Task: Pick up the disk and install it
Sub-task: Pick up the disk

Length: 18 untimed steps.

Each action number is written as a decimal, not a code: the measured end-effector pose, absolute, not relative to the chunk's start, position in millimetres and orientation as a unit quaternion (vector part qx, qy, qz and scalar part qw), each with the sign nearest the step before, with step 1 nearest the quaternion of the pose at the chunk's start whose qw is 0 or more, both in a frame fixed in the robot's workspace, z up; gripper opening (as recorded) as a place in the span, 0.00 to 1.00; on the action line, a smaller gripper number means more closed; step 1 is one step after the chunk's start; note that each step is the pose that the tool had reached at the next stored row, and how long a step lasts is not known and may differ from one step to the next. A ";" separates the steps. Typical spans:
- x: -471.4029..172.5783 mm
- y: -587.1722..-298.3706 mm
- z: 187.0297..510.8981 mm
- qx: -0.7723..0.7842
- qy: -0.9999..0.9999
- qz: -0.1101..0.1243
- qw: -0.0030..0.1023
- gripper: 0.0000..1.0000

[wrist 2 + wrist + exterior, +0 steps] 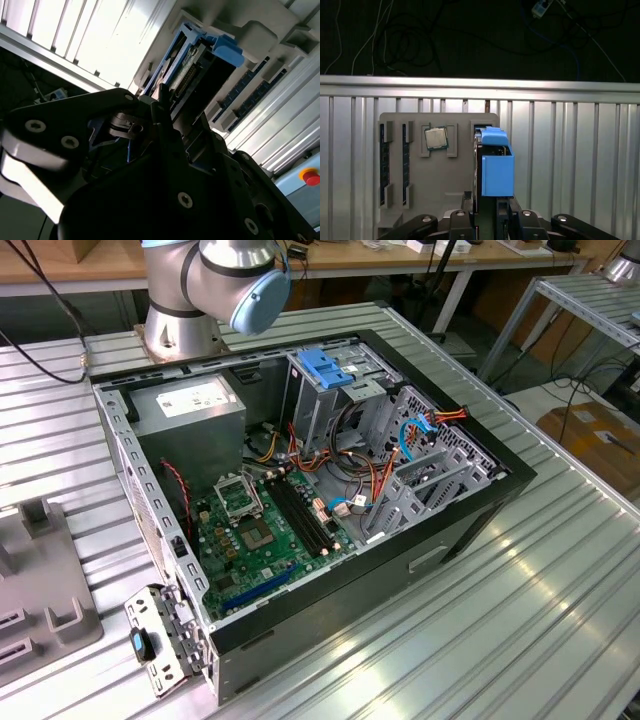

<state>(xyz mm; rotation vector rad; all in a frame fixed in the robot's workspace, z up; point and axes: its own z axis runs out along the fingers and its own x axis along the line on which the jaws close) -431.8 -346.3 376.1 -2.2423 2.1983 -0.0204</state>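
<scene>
Jaws: they are closed on the disk. My gripper (494, 214) sits right at the near end of the disk (497, 170), a rectangular silver metal drive in a blue plastic rail frame.

In the exterior view the ridged aluminium table (520, 620) carries the open black computer case (330, 490). My arm's base (185, 325) is at its 11 o'clock and the grey plastic parts tray (45, 590) at its 9 o'clock. That view also gives me the light-blue plastic bracket (325, 365) at 12 o'clock inside the case.

The first wrist view gives me the disk held in my gripper above the tray, near a square silver processor chip (435, 138). The second wrist view adds its connector edge (192, 65).

To do this well, I judge I should stay centred on the disk and carry it to the computer case, without tilting.
</scene>
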 end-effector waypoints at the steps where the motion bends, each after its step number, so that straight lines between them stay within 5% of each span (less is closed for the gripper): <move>1: -431.8 -346.3 376.5 -0.714 0.700 -0.006 0.001 0.35; 18: -431.8 -346.3 388.0 -0.714 0.700 -0.006 0.001 0.35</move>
